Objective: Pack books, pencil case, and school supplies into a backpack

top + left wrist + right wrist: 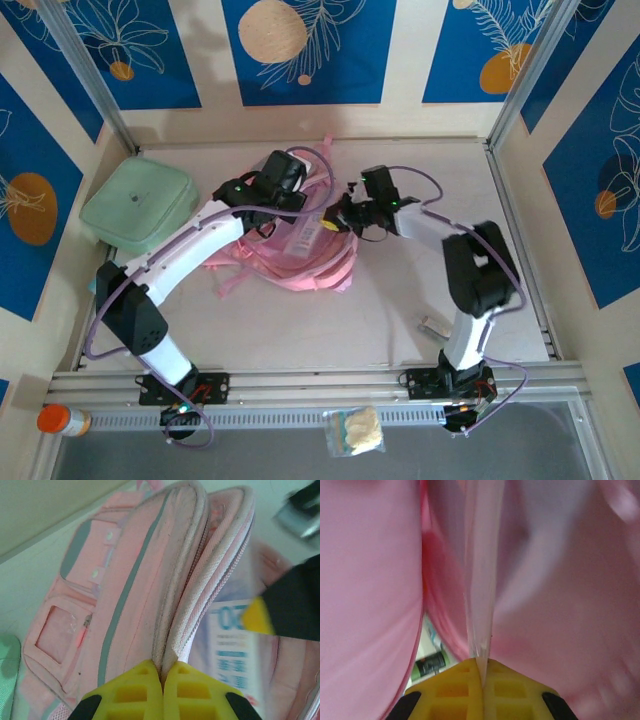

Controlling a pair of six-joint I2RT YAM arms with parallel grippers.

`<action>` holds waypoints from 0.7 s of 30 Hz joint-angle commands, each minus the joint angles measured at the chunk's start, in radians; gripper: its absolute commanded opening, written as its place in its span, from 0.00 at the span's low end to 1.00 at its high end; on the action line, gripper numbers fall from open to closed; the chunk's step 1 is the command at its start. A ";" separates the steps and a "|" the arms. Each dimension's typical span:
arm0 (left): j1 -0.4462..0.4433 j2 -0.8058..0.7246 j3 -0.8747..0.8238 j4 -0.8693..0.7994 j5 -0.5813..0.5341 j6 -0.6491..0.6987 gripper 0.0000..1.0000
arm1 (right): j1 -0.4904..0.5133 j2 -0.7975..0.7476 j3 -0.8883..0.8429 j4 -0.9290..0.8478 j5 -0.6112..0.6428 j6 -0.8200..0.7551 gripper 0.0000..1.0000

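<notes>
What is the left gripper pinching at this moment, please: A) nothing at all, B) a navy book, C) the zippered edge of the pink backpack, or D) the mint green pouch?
C: the left wrist view shows the left gripper shut on the zippered rim of the backpack, while the mint green pouch lies apart on the table.

Your left arm [185,255] and right arm [478,268] bend inward toward each other, the left gripper [162,672] and right gripper [481,665] close together, each with its yellow fingers pressed together.
</notes>
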 commanded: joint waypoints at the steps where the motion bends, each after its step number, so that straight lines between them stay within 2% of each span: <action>1: -0.015 -0.024 0.084 0.017 -0.035 -0.069 0.00 | 0.048 0.108 0.129 0.121 0.072 0.064 0.00; 6: -0.015 -0.015 0.099 0.024 -0.010 -0.091 0.00 | 0.097 0.221 0.226 0.218 0.167 0.099 0.00; 9: -0.015 0.002 0.101 0.028 -0.016 -0.106 0.00 | 0.113 0.288 0.295 0.243 0.181 0.135 0.00; 11: -0.015 0.011 0.108 0.028 -0.021 -0.120 0.00 | 0.128 0.299 0.299 0.269 0.214 0.142 0.07; 14: -0.014 0.016 0.111 0.035 -0.027 -0.128 0.00 | 0.150 0.289 0.334 0.161 0.236 0.098 0.24; 17: -0.012 0.017 0.111 0.035 -0.038 -0.120 0.00 | 0.148 0.208 0.219 0.181 0.273 0.084 0.33; 21: -0.012 0.015 0.108 0.032 -0.037 -0.115 0.00 | 0.121 0.077 0.046 0.210 0.300 0.100 0.36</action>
